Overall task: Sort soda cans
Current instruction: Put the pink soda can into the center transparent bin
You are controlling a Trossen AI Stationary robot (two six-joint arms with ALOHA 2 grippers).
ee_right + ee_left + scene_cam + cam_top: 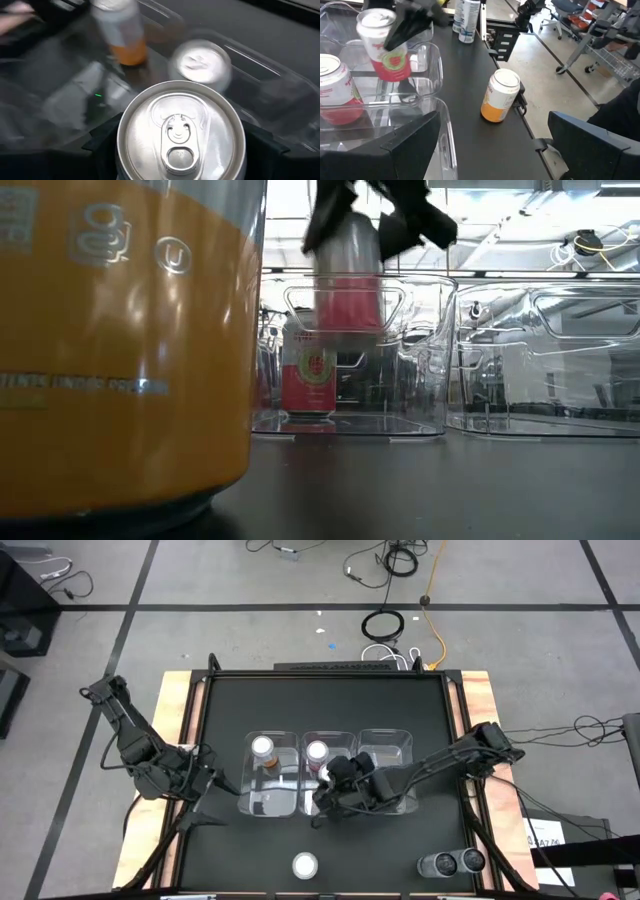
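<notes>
My right gripper (pixel 335 783) is shut on a red soda can (pixel 348 280), which hangs partly inside the middle clear bin (pixel 338 736). A second red can (pixel 308 380) stands on that bin's floor. An orange can (pixel 263 748) stands in the left bin (pixel 250 802). Another orange can (pixel 305 865) stands on the table near the front edge. Two dark cans (pixel 447 862) stand side by side at the front right. My left gripper (pixel 205 790) waits open at the table's left, holding nothing. My right gripper pinches the red can's side wall near its top (pixel 348 235) between its two fingers (pixel 102 142), one on either side. The fingers slant down from the table's right side. The can is held with its lower part inside the middle bin, roughly upright with its silvery top (pixel 181 132) up.
The right clear bin (pixel 385 762) stands beside the middle one. The three bins form a row across the table's middle. Bare black tabletop (pixel 320 700) lies behind them and in front. Beyond the far edge, cables (pixel 385 625) lie on the floor.
</notes>
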